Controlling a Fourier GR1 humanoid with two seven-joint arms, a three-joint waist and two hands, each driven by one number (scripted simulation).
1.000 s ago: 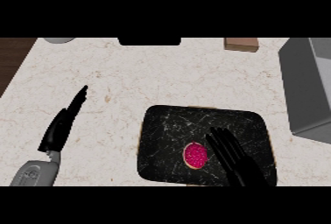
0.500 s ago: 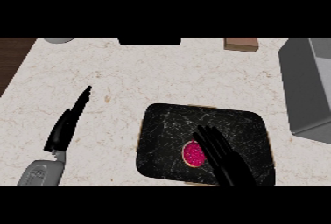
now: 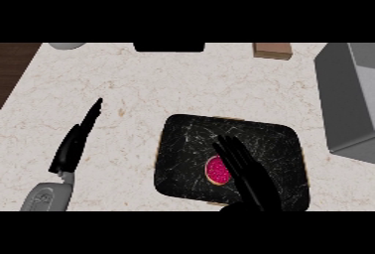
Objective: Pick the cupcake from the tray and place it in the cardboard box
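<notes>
The cupcake (image 3: 215, 170), with a pink top and a tan rim, sits on the black marbled tray (image 3: 190, 149) near the tray's front middle. My right hand (image 3: 247, 174) comes in from the lower edge and lies over the cupcake's right side, fingers straight and pointing up-left; it is open and hides part of the cupcake. At the right edge stands a large grey box (image 3: 350, 99), partly cut off. My left hand (image 3: 73, 144) rests open on the counter at the left, fingers pointing up.
A small brown block (image 3: 273, 50), a black object (image 3: 168, 46) and a grey round thing (image 3: 67, 45) line the counter's far edge. The counter (image 3: 183, 84) is pale speckled stone, and dark wood shows at the top left.
My right hand has slid left and forward over the tray, now covering the cupcake's right side. The left hand has barely moved.
</notes>
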